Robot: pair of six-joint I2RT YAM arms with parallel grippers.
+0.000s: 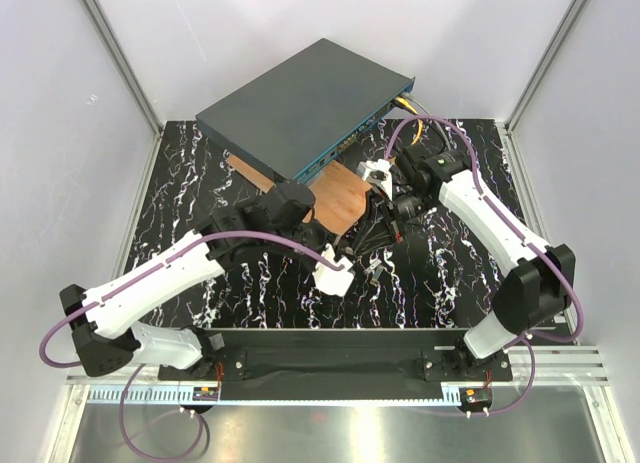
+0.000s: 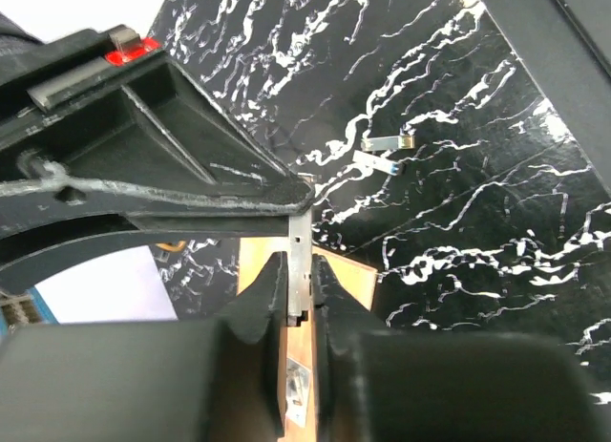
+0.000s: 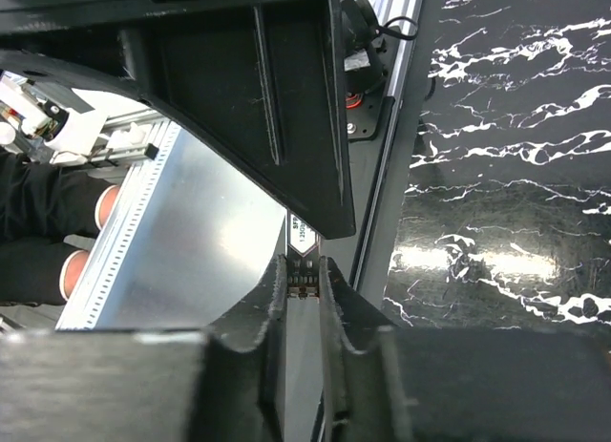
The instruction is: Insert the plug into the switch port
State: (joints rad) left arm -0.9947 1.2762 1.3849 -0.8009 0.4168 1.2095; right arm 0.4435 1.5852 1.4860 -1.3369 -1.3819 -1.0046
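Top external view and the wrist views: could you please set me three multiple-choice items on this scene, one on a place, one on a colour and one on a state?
1. Where does the switch sit?
A. At the very bottom of the top view.
B. At the far side, beyond the wooden board.
C. Standing on end against the right wall.

2. What colour is the switch's front face?
A. Red.
B. White.
C. Teal.

3. How is the left claw?
A. Shut on a thin pale grey piece.
B. Wide open, holding nothing.
C. Shut on a screwdriver.

Answers:
1 B: the top view shows it lying flat past the board.
2 C: the row of sockets sits in a teal strip.
3 A: the left wrist view shows it pinching the piece.
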